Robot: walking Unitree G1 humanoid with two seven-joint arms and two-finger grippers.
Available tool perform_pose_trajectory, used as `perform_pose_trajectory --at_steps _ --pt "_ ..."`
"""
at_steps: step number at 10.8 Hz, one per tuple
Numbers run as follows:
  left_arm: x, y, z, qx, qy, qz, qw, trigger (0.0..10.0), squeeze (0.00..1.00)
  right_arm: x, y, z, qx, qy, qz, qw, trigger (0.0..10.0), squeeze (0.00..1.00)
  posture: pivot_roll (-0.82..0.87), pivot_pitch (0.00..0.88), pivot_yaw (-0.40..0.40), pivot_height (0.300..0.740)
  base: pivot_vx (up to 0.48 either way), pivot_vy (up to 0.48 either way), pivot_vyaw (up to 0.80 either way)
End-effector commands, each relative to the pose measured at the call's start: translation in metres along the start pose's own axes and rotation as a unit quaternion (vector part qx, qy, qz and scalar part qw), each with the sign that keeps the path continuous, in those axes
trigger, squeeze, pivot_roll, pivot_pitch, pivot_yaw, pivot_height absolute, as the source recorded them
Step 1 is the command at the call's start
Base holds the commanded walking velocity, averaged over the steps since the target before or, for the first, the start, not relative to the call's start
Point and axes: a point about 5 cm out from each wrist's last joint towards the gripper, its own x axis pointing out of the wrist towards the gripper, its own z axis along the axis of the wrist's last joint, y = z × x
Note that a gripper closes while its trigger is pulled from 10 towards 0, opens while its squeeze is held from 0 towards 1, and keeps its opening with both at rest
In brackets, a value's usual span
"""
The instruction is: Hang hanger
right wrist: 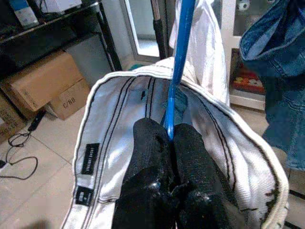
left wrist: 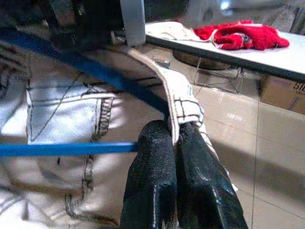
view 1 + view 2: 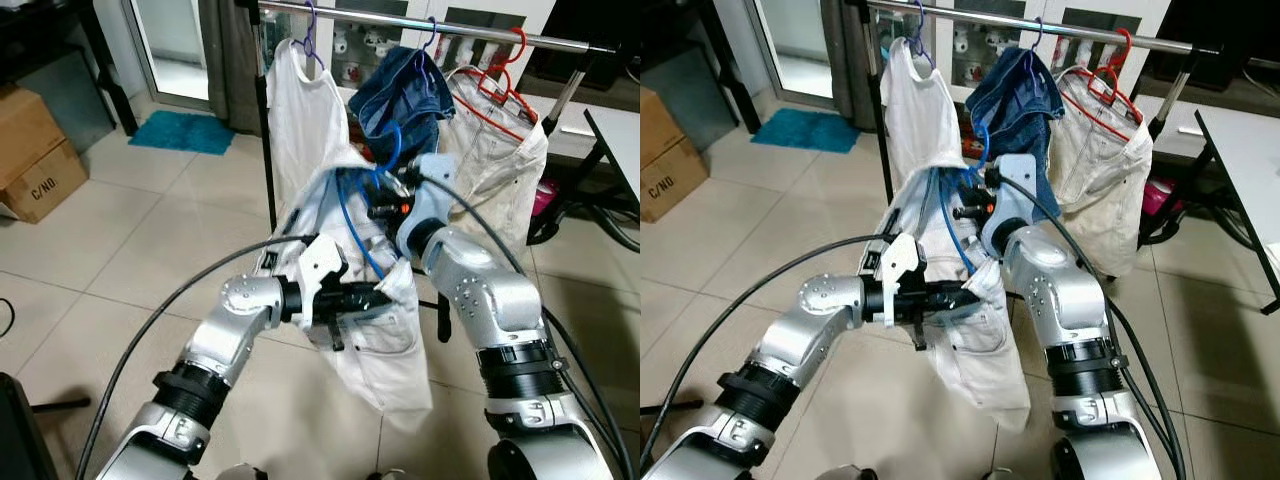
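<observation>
We hold a blue hanger (image 3: 362, 225) carrying white shorts (image 3: 385, 340) in front of the clothes rail (image 3: 420, 22), near and below it. Our right gripper (image 1: 169, 138) pinches the hanger's blue neck between pressed fingers. Our left gripper (image 2: 176, 143) is clamped on the shorts' waistband edge, low and left of the right one.

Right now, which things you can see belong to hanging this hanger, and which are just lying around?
Part of the job:
blue hanger
white trousers on it
clothes rail
left claw, pinching the trousers' edge
right claw, closed on the hanger

Just lying about:
cardboard box
teal mat
red cloth
hung denim garment
</observation>
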Motion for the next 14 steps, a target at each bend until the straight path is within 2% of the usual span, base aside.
perform_pose_trajectory --at_steps 1,4,5,8,9,10,11,12,13,14 --pt "-0.004 0.003 0.018 0.021 -0.035 0.01 0.999 0.0 0.0 0.001 0.001 0.005 -0.013 -0.014 0.001 1.0 10.0 0.0 -0.09 0.021 0.01 0.74 0.0 0.0 0.0" --pt "-0.023 0.016 0.036 0.05 -0.042 0.043 0.997 0.0 0.0 0.0 -0.002 -0.003 -0.022 -0.001 0.005 1.0 10.0 0.0 -0.08 0.025 0.002 0.74 0.0 0.0 0.0" --pt "-0.034 0.02 0.044 0.064 -0.042 0.05 0.996 0.0 0.0 0.0 -0.005 -0.004 -0.024 0.001 0.002 1.0 10.0 0.0 -0.09 0.025 0.003 0.74 0.0 0.0 0.0" --pt "-0.055 0.011 0.061 0.111 -0.019 0.027 0.993 0.0 0.0 -0.003 -0.019 -0.002 -0.028 0.001 -0.018 0.999 10.0 0.0 -0.08 0.023 0.007 0.74 0.0 0.0 0.0" --pt "-0.061 0.007 0.06 0.116 0.003 0.027 0.993 0.0 0.0 -0.004 -0.025 0.001 -0.029 -0.004 -0.027 0.999 10.0 0.0 -0.08 0.023 0.008 0.74 0.0 0.0 0.0" --pt "-0.073 0.015 0.04 0.106 0.05 0.089 0.989 0.0 0.0 -0.004 -0.03 0.01 -0.028 -0.017 -0.03 0.999 10.0 0.0 -0.08 0.017 0.011 0.74 0.0 0.0 0.0" --pt "-0.081 0.023 0.027 0.1 0.075 0.142 0.982 0.0 0.0 -0.004 -0.031 0.015 -0.029 -0.024 -0.029 0.999 10.0 0.0 -0.08 0.014 0.01 0.74 0.0 0.0 0.0" --pt "-0.091 0.034 0.016 0.085 0.079 0.218 0.969 0.0 0.0 -0.004 -0.031 0.019 -0.032 -0.032 -0.024 0.999 10.0 0.0 -0.08 0.01 0.01 0.74 0.0 0.0 0.0" --pt "-0.102 0.046 0.009 0.052 0.056 0.304 0.949 0.0 0.0 -0.004 -0.03 0.021 -0.035 -0.033 -0.018 0.999 10.0 0.0 -0.08 0.005 0.011 0.74 0.0 0.0 0.0" --pt "-0.108 0.053 0.0 0.02 0.042 0.354 0.934 0.0 0.0 -0.005 -0.03 0.018 -0.037 -0.029 -0.015 0.999 10.0 0.0 -0.08 0.0 0.012 0.74 0.0 0.0 0.0"
